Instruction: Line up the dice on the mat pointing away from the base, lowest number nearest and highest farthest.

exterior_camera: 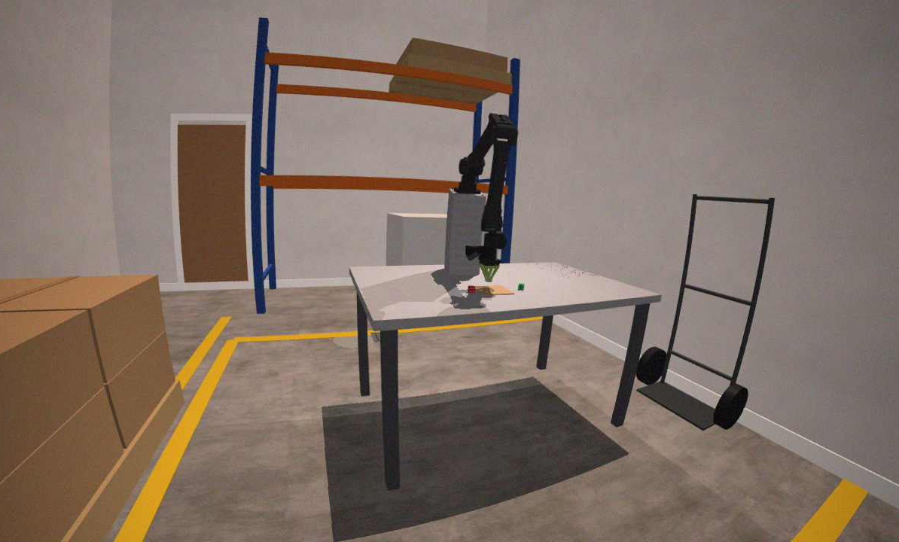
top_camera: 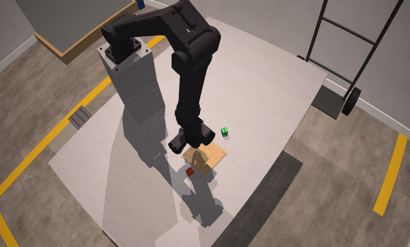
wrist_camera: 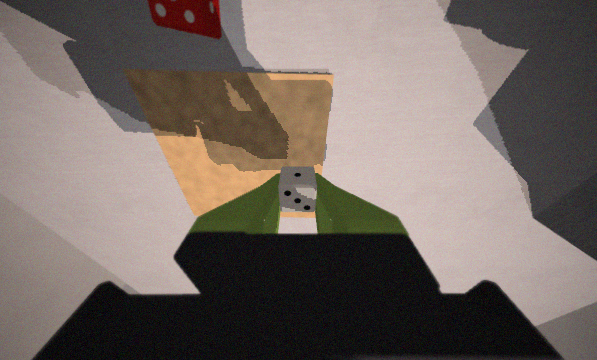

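Three dice [wrist_camera: 298,189], one mat [wrist_camera: 213,170].

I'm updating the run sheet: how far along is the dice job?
Done: nothing sits on the mat yet. In hand: the gripper is shut on the grey die, over the mat's edge nearest the base. Left: set it down, release, then fetch the red die and green die, both on the table beside the mat.
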